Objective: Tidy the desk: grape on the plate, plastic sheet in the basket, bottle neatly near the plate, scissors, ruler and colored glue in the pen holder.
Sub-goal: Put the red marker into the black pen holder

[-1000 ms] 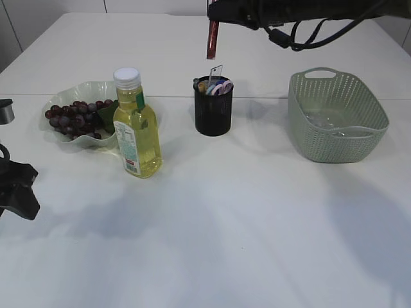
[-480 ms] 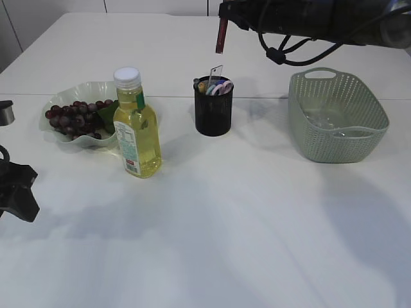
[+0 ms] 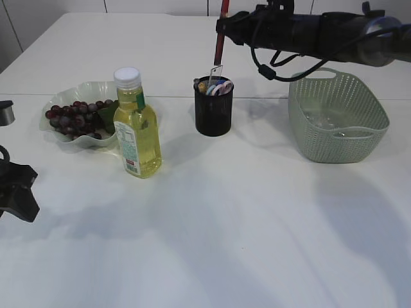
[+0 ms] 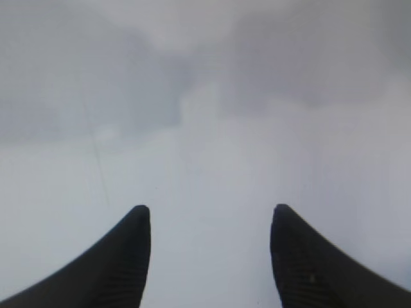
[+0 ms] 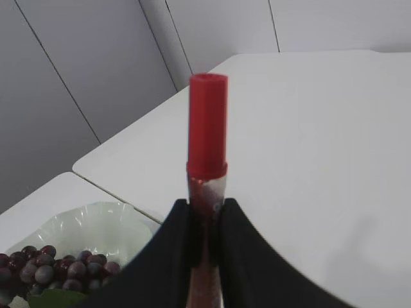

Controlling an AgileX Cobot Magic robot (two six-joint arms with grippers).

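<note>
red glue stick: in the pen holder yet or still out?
Out. The red glue stick is clamped in the right gripper, hanging above the pen holder.

Pretty bright, even, diffuse light all round. Soft blurry shadows on the desk [image 3: 212,224], biggest toward its front edge and right corner. Slight sheen on the bottle [image 3: 137,125]. Left wrist view totally washed out and hazy, just grey blur. Right wrist view sharp on the red cap [image 5: 207,125], softer toward the grapes [image 5: 48,269].

The right gripper [image 3: 221,29] shifted downward (glue tube [image 3: 220,40] held).
</note>
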